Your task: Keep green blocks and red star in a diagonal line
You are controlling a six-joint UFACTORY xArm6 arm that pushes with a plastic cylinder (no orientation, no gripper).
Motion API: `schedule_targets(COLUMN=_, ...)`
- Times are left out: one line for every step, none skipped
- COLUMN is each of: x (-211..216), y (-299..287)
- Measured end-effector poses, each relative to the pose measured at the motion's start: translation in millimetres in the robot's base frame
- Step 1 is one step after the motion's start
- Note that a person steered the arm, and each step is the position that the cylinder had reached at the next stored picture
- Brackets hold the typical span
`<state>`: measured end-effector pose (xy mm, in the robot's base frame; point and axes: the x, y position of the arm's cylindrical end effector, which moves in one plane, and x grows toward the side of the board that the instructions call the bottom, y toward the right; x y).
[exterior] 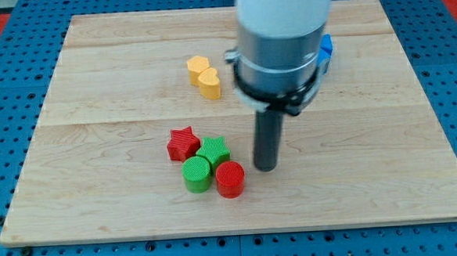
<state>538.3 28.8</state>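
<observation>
- Red star (182, 143): lies on the wooden board (98, 174), below centre and slightly toward the view's left. It is the upper-left member of a tight cluster of four blocks.
- Green star-like block (214, 151): just right of and slightly below the red star, touching it or nearly so.
- Green cylinder (196, 174): directly below the gap between the two stars, pressed against the green star-like block.
- Red cylinder (230, 179): at the cluster's lower right, beside the green cylinder and under the green star-like block.
- Tip (267, 168): the dark rod stands upright with its lower end on the board, just right of the cluster, level with the red cylinder and apart from it by a narrow gap. It grasps nothing; it has no jaws and touches no block.
- Yellow block (204, 75): heart-like in shape, well above the cluster near the board's upper middle.
- Blue block (327, 49): at the upper right, mostly hidden behind the arm's grey housing; shape cannot be told.
</observation>
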Motion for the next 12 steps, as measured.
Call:
schedule_targets(x=-12.2, y=2.4)
schedule_targets(x=-28.6, y=-24.5)
schedule_targets(x=-9.5, y=-74.1)
schedule_targets(x=2.2, y=-97.1)
schedule_targets(x=14.3, y=-95.2)
schedule_targets(x=33.3, y=-71.6)
schedule_targets(x=35.6, y=-43.4)
schedule_targets(x=47.1, y=-38.0)
schedule_targets(x=47.2, y=-9.1)
schedule_targets(x=45.2, y=4.0)
schedule_targets(x=33.5, y=17.6)
schedule_targets(x=7.9, y=-0.9)
